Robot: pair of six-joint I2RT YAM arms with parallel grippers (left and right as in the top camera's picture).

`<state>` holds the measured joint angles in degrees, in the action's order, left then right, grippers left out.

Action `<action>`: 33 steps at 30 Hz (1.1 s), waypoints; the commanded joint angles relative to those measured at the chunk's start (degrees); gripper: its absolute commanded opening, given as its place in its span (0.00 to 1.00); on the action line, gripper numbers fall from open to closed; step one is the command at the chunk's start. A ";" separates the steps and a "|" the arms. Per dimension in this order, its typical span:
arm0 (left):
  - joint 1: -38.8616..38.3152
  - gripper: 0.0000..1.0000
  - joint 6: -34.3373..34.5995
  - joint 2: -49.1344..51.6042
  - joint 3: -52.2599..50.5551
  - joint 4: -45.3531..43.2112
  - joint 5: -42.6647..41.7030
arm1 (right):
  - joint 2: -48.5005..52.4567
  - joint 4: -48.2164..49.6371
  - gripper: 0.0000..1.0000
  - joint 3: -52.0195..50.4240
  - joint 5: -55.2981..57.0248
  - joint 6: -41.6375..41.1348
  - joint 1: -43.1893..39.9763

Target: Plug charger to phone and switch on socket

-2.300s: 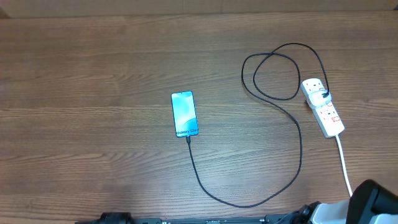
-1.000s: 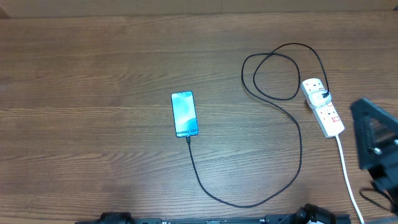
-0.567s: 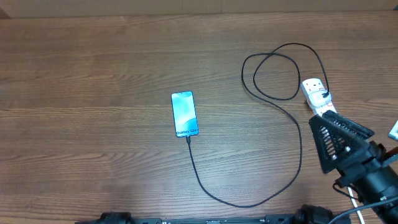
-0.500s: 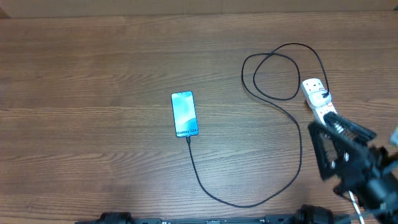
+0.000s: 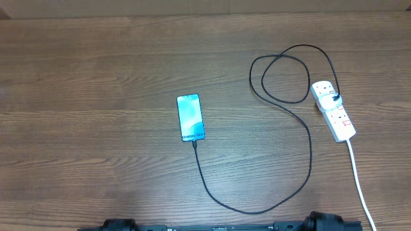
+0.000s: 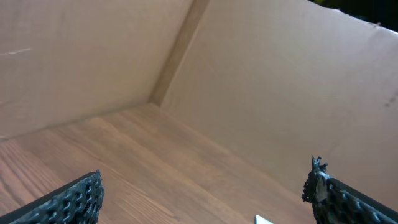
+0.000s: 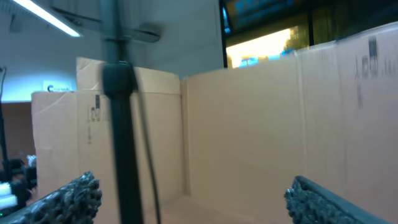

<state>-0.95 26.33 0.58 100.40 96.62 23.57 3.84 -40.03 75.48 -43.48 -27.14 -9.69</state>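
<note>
Wooden table (image 5: 96,128) — phone (image 5: 191,117) lettering too small to read.

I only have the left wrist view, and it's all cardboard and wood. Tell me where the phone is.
Observer: The phone lies face up near the centre of the overhead view, with its screen lit light blue.
Operator: Report the charger.
Observer: The black charger cable meets the phone's near end. It curves right and loops up to its white plug head, which is seated in the power strip.
Operator: Give me the switch state.
Observer: It's too small to tell from overhead. Only small red marks show on the strip.
</note>
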 commanded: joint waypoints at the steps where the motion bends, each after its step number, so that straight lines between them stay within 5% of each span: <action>1: 0.66 0.99 1.62 -0.26 -0.57 -2.01 -2.12 | -0.33 -0.13 1.00 3.19 0.39 0.66 0.44; 7: 0.68 0.99 8.79 -0.26 -3.34 -9.77 -2.23 | -0.59 -3.34 1.00 7.89 0.42 0.68 1.49; 15: 0.66 0.99 9.25 -0.26 -11.87 -18.62 -2.38 | -2.84 -3.30 1.00 12.22 0.44 5.11 3.37; 33: 0.66 1.00 9.27 -0.26 -58.38 -64.39 -8.24 | -2.82 8.74 1.00 13.07 7.10 24.04 4.37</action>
<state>-0.95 34.65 0.54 47.83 35.92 17.82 1.32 -31.88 90.24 -40.82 -7.73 -5.48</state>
